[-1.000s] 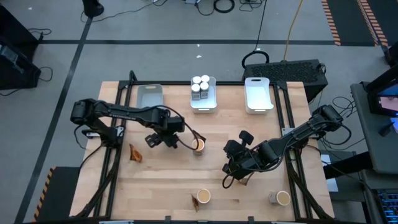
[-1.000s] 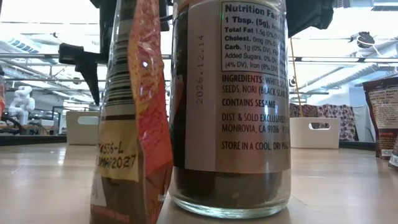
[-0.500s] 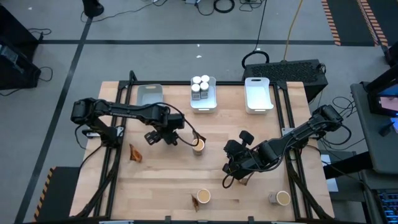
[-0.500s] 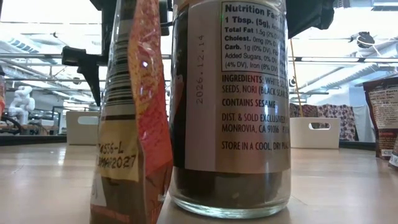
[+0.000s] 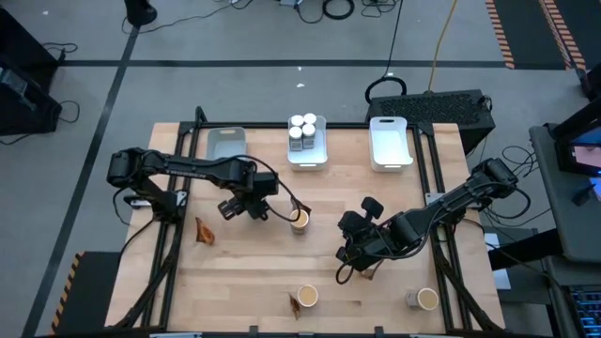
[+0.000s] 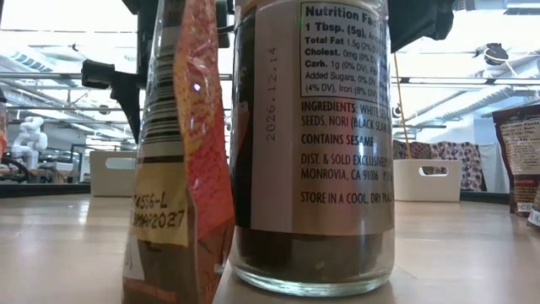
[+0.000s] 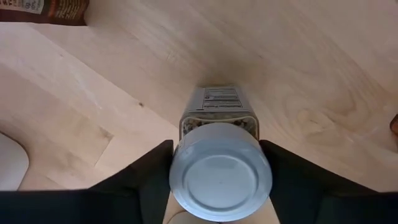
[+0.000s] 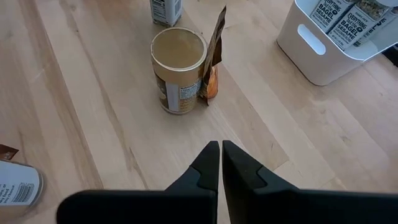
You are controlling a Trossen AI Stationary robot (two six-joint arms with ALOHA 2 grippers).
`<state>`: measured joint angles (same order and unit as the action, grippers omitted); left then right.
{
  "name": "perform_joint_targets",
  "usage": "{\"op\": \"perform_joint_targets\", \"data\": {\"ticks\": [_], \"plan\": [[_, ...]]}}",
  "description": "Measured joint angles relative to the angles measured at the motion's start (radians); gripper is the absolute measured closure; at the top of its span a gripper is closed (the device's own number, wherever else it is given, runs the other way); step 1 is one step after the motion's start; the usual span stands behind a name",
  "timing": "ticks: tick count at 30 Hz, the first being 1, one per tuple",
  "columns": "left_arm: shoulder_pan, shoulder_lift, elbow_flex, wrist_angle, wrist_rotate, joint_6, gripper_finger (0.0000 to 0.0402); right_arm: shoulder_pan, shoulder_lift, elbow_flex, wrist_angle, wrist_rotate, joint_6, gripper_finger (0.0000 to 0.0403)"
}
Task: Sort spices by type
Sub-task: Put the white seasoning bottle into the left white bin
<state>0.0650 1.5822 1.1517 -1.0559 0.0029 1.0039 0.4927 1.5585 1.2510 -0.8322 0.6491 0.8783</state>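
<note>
In the left wrist view a white-capped jar (image 7: 221,171) stands upright between my left gripper's (image 7: 221,186) two dark fingers, which are shut on it. In the high view that gripper (image 5: 246,203) is left of the table's middle. My right gripper (image 5: 352,250) is shut on nothing, right of the middle. It hovers (image 8: 222,163) over bare wood, pointing toward a tan-topped tub (image 8: 178,59). A brown pouch (image 8: 214,53) leans against that tub. Several white-capped jars stand in the middle white tray (image 5: 306,158). My left gripper pinches the jar between its two fingers (image 7: 155,180), at the white cap (image 7: 221,149) on top. The fingers come from above, pointing down. The jar stays upright. Its base is on the table.
A grey tray (image 5: 226,144) and a white tray (image 5: 391,143) sit at the far edge. A pouch (image 5: 203,231) lies to the left, and another (image 5: 364,273) by my right gripper. One tub (image 5: 307,297) with a pouch (image 6: 177,169) and one tub (image 5: 427,299) stand near the near edge.
</note>
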Motion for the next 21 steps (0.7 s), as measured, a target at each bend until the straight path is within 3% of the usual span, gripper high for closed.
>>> {"op": "perform_joint_targets", "data": {"ticks": [10, 15, 21], "plan": [[0.006, -0.003, 0.041, -0.007, -0.002, -0.105, 0.019, 0.0, 0.0, 0.0, -0.002, 0.0, 0.0, 0.0403], [0.044, -0.006, 0.175, -0.051, -0.009, -0.134, 0.019, 0.0, 0.0, 0.0, -0.008, 0.0, 0.0, 0.0403], [0.123, -0.007, 0.337, -0.056, -0.117, -0.133, 0.019, 0.0, 0.0, 0.0, -0.011, 0.0, 0.0, 0.0403]]}}
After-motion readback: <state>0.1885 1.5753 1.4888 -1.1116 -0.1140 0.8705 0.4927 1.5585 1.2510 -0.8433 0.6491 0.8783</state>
